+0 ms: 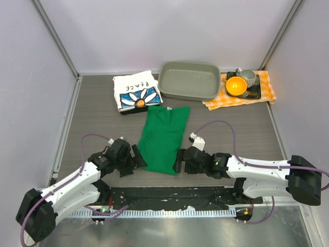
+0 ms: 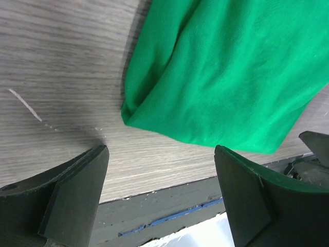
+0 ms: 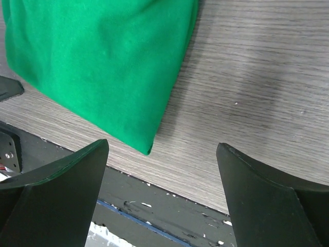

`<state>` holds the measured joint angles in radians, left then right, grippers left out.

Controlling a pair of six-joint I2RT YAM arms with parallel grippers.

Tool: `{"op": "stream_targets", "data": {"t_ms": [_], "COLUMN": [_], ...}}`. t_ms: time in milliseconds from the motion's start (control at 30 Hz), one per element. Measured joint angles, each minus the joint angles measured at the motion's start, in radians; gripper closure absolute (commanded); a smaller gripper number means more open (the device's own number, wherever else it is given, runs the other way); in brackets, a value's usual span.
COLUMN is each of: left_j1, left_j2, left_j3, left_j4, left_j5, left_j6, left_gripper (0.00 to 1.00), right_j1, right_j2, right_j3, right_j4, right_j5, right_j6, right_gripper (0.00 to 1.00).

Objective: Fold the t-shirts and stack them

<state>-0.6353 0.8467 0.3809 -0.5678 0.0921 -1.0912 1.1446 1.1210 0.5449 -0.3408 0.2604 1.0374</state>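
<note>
The green t-shirt (image 1: 163,138) lies folded into a long strip in the middle of the table, running from near the front edge toward the back. It also shows in the left wrist view (image 2: 226,72) and in the right wrist view (image 3: 103,67). The white "PEACE" daisy t-shirt (image 1: 135,91) lies folded at the back left, just beyond the green one. My left gripper (image 1: 136,157) is open and empty beside the green shirt's near left corner. My right gripper (image 1: 178,160) is open and empty beside its near right corner.
A grey tub (image 1: 188,81) stands at the back centre. An orange-and-white checked cloth (image 1: 239,94) at the back right carries an orange bowl (image 1: 236,86) and a metal cup (image 1: 248,77). The table's dark front rail (image 1: 169,195) runs just on the near side of both grippers.
</note>
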Motion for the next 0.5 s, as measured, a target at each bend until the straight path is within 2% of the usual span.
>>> {"op": "stream_targets", "data": {"t_ms": [133, 333, 433, 500], "left_j1": [-0.002, -0.003, -0.003, -0.003], "left_j2": [0.027, 0.141, 0.188, 0.207], "left_j3": [0.002, 0.033, 0.039, 0.036], "left_j4": [0.037, 0.116, 0.178, 0.211], "left_j5": [-0.045, -0.08, -0.083, -0.084], "left_j6": [-0.008, -0.015, -0.026, -0.029], "left_gripper": [0.12, 0.22, 0.3, 0.41], "right_j1": [0.004, 0.013, 0.02, 0.024], "right_j2": [-0.006, -0.028, -0.031, -0.031], "right_j3": [-0.001, -0.007, -0.013, -0.018], "right_j4": [0.016, 0.035, 0.043, 0.046], "right_j5": [0.003, 0.007, 0.007, 0.007], "right_j6": [0.026, 0.059, 0.073, 0.081], "right_gripper": [0.09, 0.1, 0.1, 0.11]}}
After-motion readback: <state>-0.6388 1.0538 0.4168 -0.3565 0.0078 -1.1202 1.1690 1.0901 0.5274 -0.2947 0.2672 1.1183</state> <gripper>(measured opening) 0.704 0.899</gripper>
